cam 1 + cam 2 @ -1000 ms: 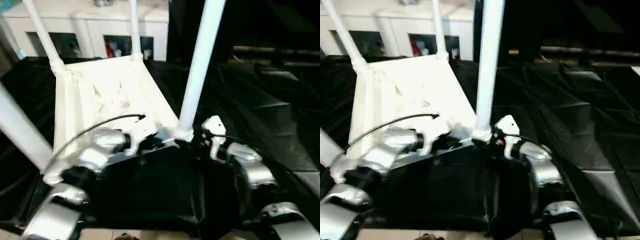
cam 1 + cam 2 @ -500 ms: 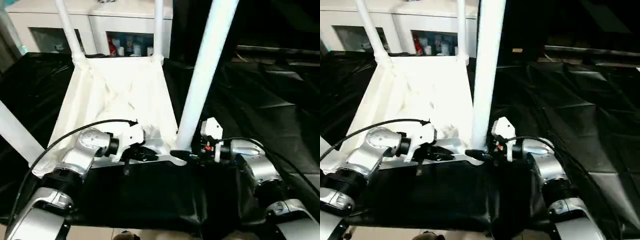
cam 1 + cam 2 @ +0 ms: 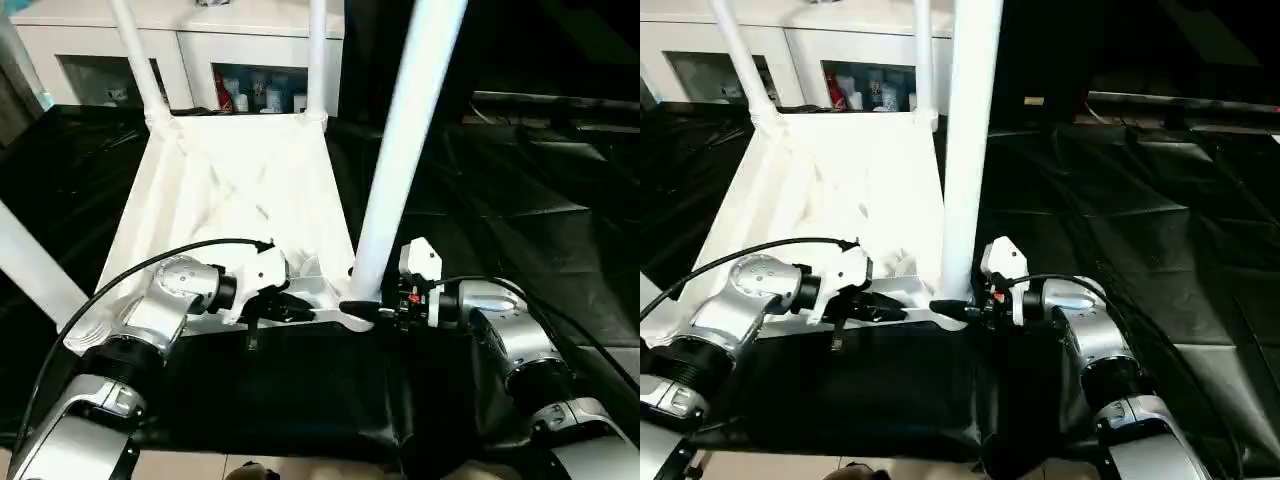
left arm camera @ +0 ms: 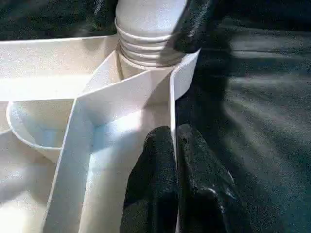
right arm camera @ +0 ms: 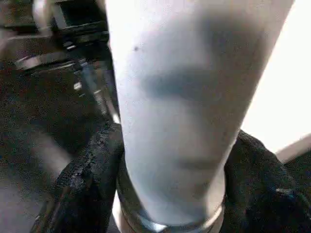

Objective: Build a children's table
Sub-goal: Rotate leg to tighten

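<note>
— legs first: how many are in, and where does the children's table sit?

— it lies upside down on the black sheet, ribbed underside facing up, just ahead of the robot. going left to right: one leg crosses the left edge of the head view, two far legs stand at the far corners by the white cabinet, and the near right leg rises from the corner between the two arms. all four appear to be in their sockets.

— what is the left gripper doing?

— it is pinched on the near rim of the tabletop. in the left wrist view its two black fingers are pressed together with the thin white wall caught between them, just short of the corner socket.

— and the right gripper?

— its fingers sit on either side of the near right leg at its base, clamped around it right above the ringed collar.

— so which step is this?

— i judge it the seating of the last leg: one arm braces the top while the other works the leg into its socket.

— what does the next move call for?

— probably a firm push or twist down the leg's own axis, with the rim held steady. whether the collar is fully home i cannot tell. after that, both grips must let go before the table can be turned upright.
</note>
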`<state>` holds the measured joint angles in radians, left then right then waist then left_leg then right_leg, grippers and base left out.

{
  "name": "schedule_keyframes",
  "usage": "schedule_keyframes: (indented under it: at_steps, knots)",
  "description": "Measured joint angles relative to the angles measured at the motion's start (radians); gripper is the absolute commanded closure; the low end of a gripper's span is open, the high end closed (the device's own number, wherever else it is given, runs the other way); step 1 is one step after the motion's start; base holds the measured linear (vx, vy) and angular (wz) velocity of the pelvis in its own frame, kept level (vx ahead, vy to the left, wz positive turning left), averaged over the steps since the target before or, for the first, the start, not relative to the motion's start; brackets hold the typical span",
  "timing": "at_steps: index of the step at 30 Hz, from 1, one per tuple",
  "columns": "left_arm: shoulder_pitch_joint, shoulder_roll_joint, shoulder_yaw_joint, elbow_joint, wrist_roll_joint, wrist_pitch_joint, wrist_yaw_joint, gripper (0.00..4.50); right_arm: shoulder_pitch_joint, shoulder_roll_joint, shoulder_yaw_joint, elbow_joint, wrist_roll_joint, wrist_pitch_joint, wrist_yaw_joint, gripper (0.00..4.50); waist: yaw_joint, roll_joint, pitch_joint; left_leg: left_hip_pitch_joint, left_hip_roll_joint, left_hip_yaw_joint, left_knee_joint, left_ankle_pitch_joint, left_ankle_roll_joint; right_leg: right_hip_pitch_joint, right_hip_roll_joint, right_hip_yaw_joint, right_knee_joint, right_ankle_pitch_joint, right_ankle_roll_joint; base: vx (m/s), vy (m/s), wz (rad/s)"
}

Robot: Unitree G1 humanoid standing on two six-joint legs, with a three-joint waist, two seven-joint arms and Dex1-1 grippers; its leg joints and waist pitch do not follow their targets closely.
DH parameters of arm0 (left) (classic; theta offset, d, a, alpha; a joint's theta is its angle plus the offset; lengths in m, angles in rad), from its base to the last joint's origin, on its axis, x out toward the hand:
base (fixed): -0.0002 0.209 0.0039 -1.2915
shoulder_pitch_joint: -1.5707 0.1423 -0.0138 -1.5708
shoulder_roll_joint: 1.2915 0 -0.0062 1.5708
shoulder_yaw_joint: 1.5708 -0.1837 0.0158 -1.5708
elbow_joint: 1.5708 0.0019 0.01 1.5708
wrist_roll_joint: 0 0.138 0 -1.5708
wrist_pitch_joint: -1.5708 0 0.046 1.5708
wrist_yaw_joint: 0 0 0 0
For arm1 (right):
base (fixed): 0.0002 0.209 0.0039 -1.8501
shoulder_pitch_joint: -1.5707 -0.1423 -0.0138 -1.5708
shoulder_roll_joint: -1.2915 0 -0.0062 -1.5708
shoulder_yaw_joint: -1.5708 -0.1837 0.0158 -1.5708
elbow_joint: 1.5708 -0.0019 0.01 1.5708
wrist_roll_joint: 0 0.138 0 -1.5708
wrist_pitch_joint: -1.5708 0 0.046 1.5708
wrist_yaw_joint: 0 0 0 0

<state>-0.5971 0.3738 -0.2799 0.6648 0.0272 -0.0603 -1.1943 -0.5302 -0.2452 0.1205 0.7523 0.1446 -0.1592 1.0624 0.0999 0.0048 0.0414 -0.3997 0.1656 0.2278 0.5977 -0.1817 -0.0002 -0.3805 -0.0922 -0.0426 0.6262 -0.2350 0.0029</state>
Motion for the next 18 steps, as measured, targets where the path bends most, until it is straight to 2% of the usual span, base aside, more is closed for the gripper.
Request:
schedule_keyframes:
  at_steps: [3, 6, 12, 13, 17, 18]
  knots:
    - [-0.021, -0.061, 0.015, 0.019, 0.028, 0.067, 0.138, 4.50, 0.002, 0.079, -0.048, 0.044, -0.022, -0.004, -0.245, 1.87, -0.014, -0.002, 0.000, 0.006, 0.000, 0.000, -0.001, 0.001, -0.002, 0.002, -0.001, 0.000, 0.002, 0.002, -0.004, 0.000, 0.000, 0.00]
    - [-0.033, -0.122, 0.017, 0.026, 0.061, 0.119, 0.256, 4.50, 0.002, 0.140, -0.081, 0.062, -0.033, 0.004, -0.438, 1.87, -0.016, -0.005, 0.002, 0.015, 0.000, -0.001, -0.003, 0.000, -0.002, 0.002, -0.001, 0.000, -0.002, -0.003, 0.004, -0.051, 0.002, -0.07]
    - [-0.049, -0.207, 0.014, 0.041, 0.094, 0.180, 0.384, 4.50, -0.019, 0.167, -0.100, 0.090, -0.063, 0.009, -0.600, 1.88, -0.016, -0.006, 0.002, 0.018, -0.004, -0.002, -0.011, 0.000, -0.002, 0.008, -0.001, 0.002, -0.020, -0.003, 0.005, 0.000, 0.000, 0.00]
    - [-0.049, -0.216, 0.014, 0.039, 0.102, 0.186, 0.394, 4.50, -0.019, 0.167, -0.103, 0.095, -0.069, 0.001, -0.605, 1.32, -0.016, -0.006, 0.001, 0.018, -0.006, -0.002, -0.011, 0.000, -0.002, 0.009, -0.002, 0.003, -0.021, -0.003, 0.004, 0.000, 0.000, 0.00]
    - [-0.046, -0.232, 0.012, 0.025, 0.116, 0.200, 0.411, 4.50, -0.019, 0.165, -0.107, 0.104, -0.077, -0.025, -0.606, 1.07, -0.015, -0.007, 0.000, 0.018, -0.006, -0.001, -0.011, 0.000, -0.002, 0.013, -0.002, 0.004, -0.028, -0.002, 0.004, 0.000, 0.000, 0.00]
    - [-0.044, -0.233, 0.010, 0.019, 0.118, 0.200, 0.412, 4.50, -0.019, 0.162, -0.107, 0.106, -0.078, -0.030, -0.603, 0.77, -0.015, -0.007, 0.000, 0.018, -0.007, -0.001, -0.012, 0.000, -0.002, 0.014, -0.002, 0.004, -0.030, -0.001, 0.004, 0.000, 0.000, 0.00]
